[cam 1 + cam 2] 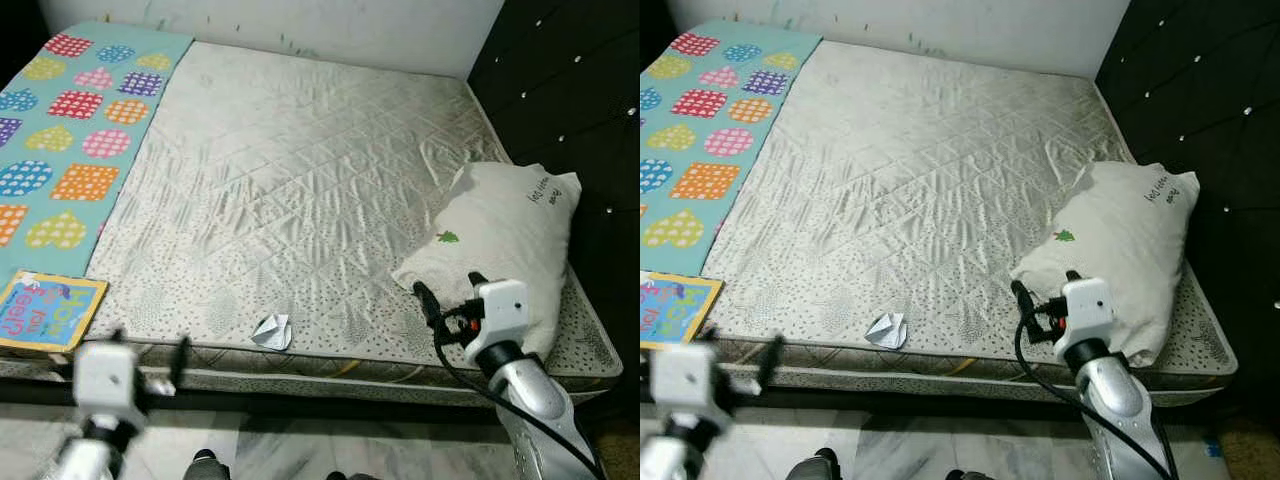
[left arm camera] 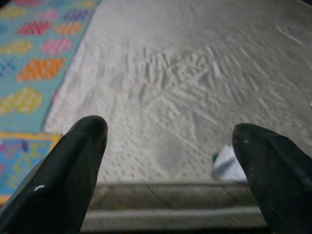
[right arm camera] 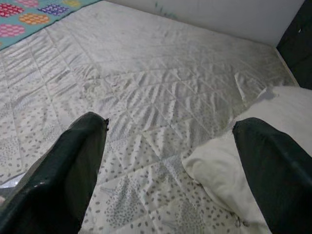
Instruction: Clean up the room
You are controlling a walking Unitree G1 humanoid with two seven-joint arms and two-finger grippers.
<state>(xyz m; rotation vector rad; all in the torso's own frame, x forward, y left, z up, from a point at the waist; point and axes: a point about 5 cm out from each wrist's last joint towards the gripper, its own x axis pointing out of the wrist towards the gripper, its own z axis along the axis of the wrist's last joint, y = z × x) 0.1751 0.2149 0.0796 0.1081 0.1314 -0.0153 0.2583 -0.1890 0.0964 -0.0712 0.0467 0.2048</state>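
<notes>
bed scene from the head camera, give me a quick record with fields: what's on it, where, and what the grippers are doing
surface: bare quilted mattress
pillow: white pillow at the robot's right edge of the mattress, by the dark headboard
paper: crumpled paper scrap near the front edge
mat: colourful patterned mat along the left side
book: children's book at the front left corner
left gripper: open, before the front edge, empty
right gripper: open, just short of the pillow, empty
</notes>
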